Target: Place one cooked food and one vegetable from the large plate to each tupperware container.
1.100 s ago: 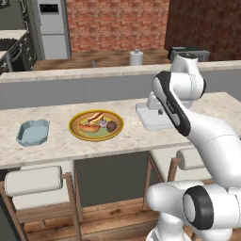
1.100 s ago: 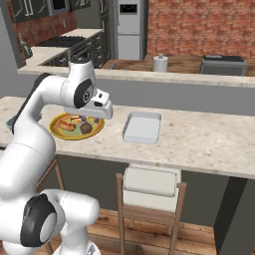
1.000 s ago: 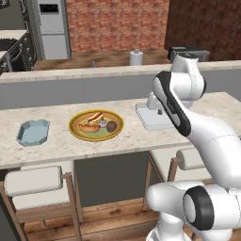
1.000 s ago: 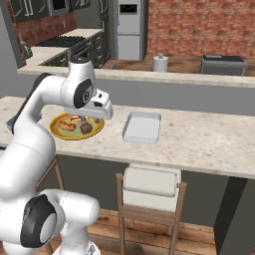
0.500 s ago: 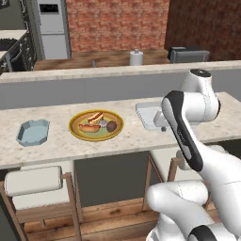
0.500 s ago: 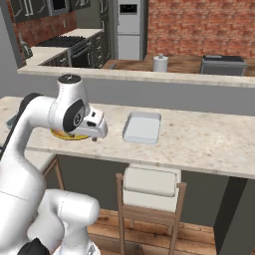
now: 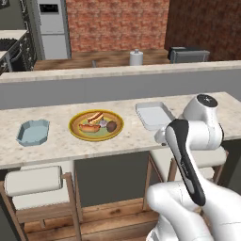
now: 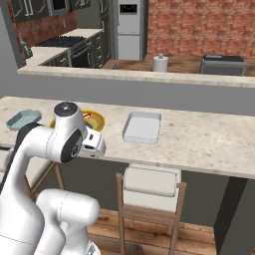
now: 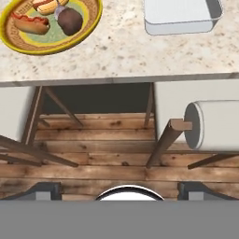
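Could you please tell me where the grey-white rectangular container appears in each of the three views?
Left base view: the grey-white rectangular container sits right of centre on the counter.
Right base view: it sits at centre.
Hand view: it is at the top right.
Shared landmark: the large plate lies beside it.

A long table (image 7: 61, 141) with a pale speckled stone top runs across the room. Three things lie directly on it, in a row and well apart. Toward one end sits a small light-blue tray (image 7: 33, 132). In the middle rests a round plate (image 7: 96, 125) with a yellow-brown rim, carrying food. Toward the other end lies a grey-white rectangular tray (image 7: 154, 115), set near the table's back edge.
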Controlling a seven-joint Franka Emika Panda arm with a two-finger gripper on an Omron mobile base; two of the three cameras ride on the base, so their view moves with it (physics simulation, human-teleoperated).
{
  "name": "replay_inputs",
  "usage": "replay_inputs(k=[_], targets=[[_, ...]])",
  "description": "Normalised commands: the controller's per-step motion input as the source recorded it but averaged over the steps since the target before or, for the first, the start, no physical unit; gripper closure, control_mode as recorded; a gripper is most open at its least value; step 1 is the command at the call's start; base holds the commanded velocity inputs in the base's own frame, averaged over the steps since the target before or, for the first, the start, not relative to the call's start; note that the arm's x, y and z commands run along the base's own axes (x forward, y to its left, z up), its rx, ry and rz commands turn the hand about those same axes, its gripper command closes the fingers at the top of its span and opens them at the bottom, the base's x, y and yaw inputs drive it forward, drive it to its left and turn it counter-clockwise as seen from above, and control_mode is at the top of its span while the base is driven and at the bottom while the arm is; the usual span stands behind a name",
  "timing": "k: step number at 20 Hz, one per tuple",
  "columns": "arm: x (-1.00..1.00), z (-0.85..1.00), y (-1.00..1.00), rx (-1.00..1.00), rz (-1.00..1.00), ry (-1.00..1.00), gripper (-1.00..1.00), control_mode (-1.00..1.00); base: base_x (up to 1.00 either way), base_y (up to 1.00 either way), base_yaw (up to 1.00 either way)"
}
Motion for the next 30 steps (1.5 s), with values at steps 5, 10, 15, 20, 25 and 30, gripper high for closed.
replay_inputs(k=[5,10,15,20,25,30], targets=[[0.0,0.0,0.0,0.0,0.0,0.0,-1.0,1.0,0.31,0.38,0.0],[0.0,0.0,0.0,0.0,0.0,0.0,-1.0,1.0,0.4,0.63,0.0],[0.0,0.0,0.0,0.0,0.0,0.0,-1.0,1.0,0.44,0.43,0.0],[0.0,0.0,0.0,0.0,0.0,0.0,-1.0,1.0,0.57,0.08,0.0],[0.0,0.0,0.0,0.0,0.0,0.0,-1.0,1.0,0.59,0.0,0.0],[0.12,0.02,0.01,0.05,0.0,-0.04,-1.0,-1.0,0.31,0.0,0.0]])
